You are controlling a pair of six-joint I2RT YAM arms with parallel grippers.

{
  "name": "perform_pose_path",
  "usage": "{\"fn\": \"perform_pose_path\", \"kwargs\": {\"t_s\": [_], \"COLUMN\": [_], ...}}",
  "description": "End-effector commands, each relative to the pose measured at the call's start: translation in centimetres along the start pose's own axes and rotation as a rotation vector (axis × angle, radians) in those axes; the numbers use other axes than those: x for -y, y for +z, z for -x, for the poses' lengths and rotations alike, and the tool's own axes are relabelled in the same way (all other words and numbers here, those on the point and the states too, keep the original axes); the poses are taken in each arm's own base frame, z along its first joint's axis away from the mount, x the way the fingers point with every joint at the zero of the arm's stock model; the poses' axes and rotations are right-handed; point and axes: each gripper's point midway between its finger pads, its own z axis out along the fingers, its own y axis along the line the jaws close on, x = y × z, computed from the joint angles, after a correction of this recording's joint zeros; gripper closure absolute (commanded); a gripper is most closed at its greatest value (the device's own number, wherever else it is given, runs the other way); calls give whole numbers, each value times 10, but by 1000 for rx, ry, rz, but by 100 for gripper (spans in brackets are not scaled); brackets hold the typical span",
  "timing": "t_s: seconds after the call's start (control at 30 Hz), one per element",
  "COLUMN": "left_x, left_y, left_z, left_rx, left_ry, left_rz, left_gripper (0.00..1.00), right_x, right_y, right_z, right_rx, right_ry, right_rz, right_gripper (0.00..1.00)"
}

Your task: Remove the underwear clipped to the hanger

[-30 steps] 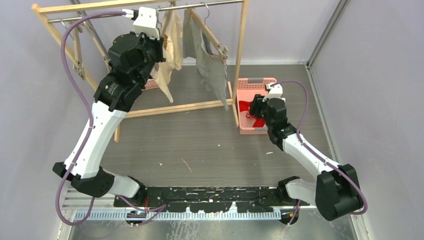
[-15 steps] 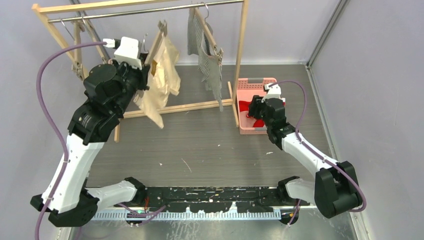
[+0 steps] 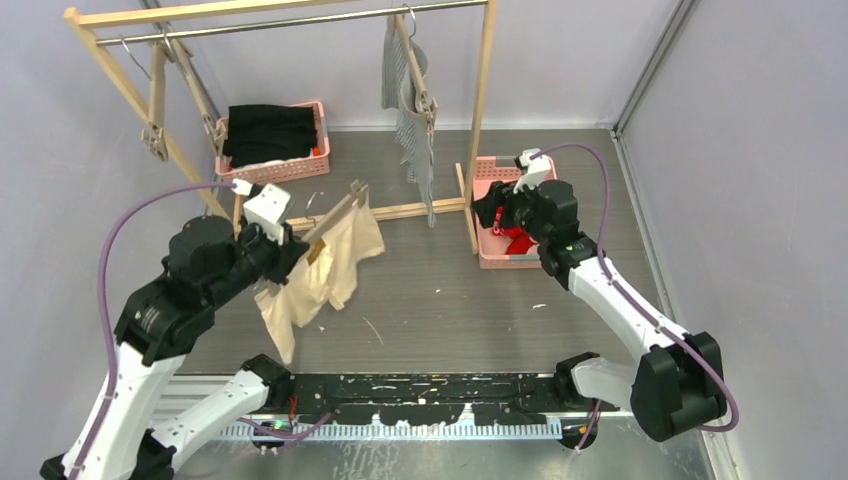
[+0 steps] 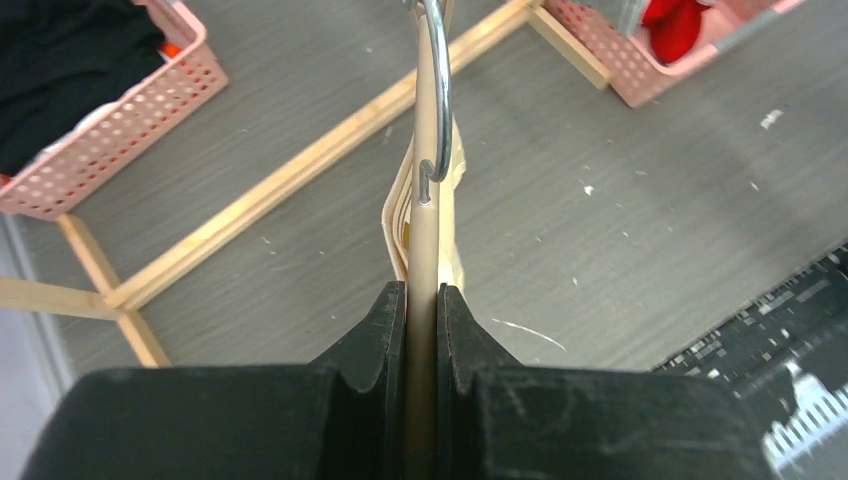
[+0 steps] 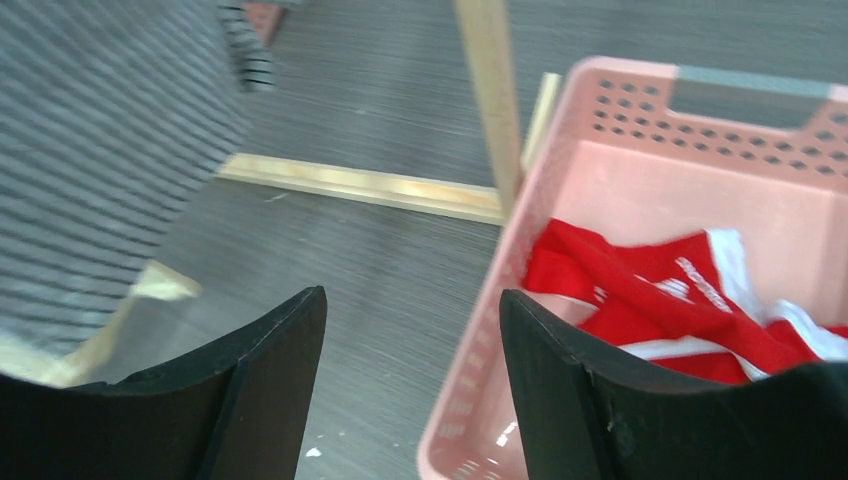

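Has lifted the pale wooden clip hanger (image 3: pixel 335 212) off the steel rail (image 3: pixel 280 22) of the wooden clothes rack (image 3: pixel 486 90) and swung it down and forward. Now holds it low over the grey table (image 3: pixel 430 300), just in front of the rack's foot bar. Keeps the left tool (image 4: pixel 421 292) clenched flat on the hanger's bar below the wire hook (image 4: pixel 438 90), jaws pressed to the wood on both sides. Carries along the cream-beige cloth boxer briefs (image 3: pixel 318 280), still clipped and hanging slack beneath, with the lowest corner near the table. Brings that garment within reach but does not free it; probably calls for the other side to open the clips. Folds the left arm low, elbow out to the left, wrist turned toward the middle. Has thereby uncovered the pink perforated basket of folded black clothes (image 3: pixel 270 135) behind the rack.

Has shifted the right tool (image 5: pixel 410 300) slightly up and left from above the pink plastic basket (image 5: pixel 620 105) beside the rack's right post. Holds it released, fingers apart, gripping nothing. Stretches the right arm forward, toward the grey fine-striped boxer briefs (image 3: pixel 410 115), still clipped up on the rail. Leaves the red boxer briefs with white trim (image 5: pixel 640 300) lying in that basket: apparently one off, two to go.
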Motion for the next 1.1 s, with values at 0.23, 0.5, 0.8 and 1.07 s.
{"fn": "perform_pose_path", "kwargs": {"t_s": [0.23, 0.5, 0.8, 1.07], "left_x": [69, 95, 114, 117], "left_y": [-9, -10, -16, -11], "left_z": [-9, -6, 8, 9], "left_rx": [62, 116, 182, 177], "left_ry": [-30, -21, -23, -46], "left_rz": [-393, -550, -680, -694], "left_gripper": [100, 100, 100, 100], "right_x": [-117, -162, -187, -202], "right_y": [-69, -118, -137, -132], "right_z": [44, 46, 48, 46], "right_rx": [103, 115, 140, 132], "right_ry": [-78, -102, -126, -114], "right_rz": [618, 952, 1074, 1129], "right_gripper": [28, 28, 26, 26]}}
